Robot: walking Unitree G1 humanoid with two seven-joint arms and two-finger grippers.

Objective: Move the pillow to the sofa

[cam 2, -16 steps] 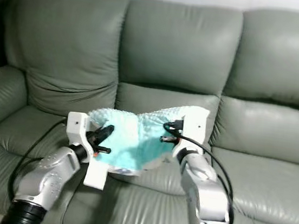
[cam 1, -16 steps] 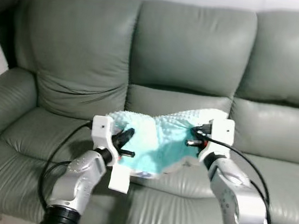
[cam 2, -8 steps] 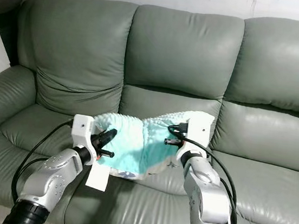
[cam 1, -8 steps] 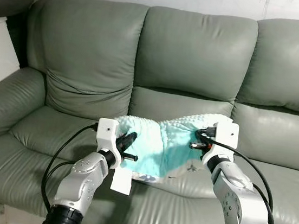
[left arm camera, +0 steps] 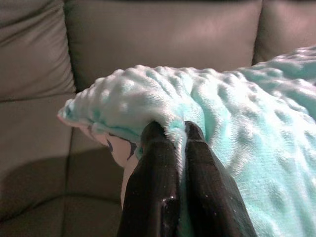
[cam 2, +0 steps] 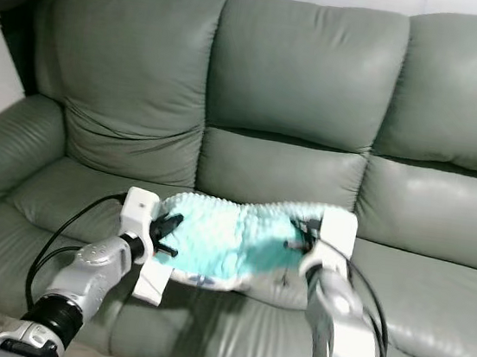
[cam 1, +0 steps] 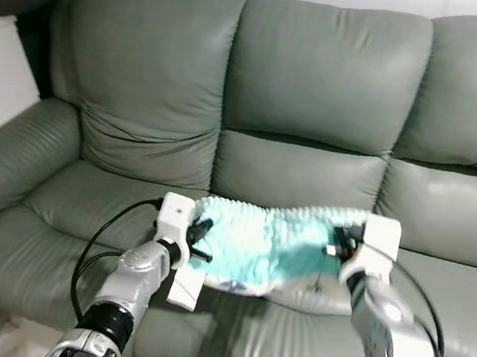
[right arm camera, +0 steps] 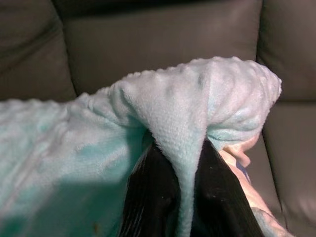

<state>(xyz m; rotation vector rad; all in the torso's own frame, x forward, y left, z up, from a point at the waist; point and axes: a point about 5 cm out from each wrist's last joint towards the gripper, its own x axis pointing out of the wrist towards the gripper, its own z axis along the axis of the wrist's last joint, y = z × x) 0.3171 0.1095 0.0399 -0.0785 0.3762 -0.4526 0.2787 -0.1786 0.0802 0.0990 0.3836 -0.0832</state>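
Over the grey sofa [cam 1: 319,93], the mint pillow [cam 1: 270,243] is now sinking lower toward the middle seat cushion than a second ago, nearly delivered, with the left gripper [left arm camera: 173,133] and right gripper [right arm camera: 180,148] each pinching a fold of its end.

The pillow [cam 1: 278,249] lies over the middle seat of the sofa [cam 1: 319,93], the left claw [left arm camera: 170,140] at its left end, the right claw [right arm camera: 178,148] at its right.
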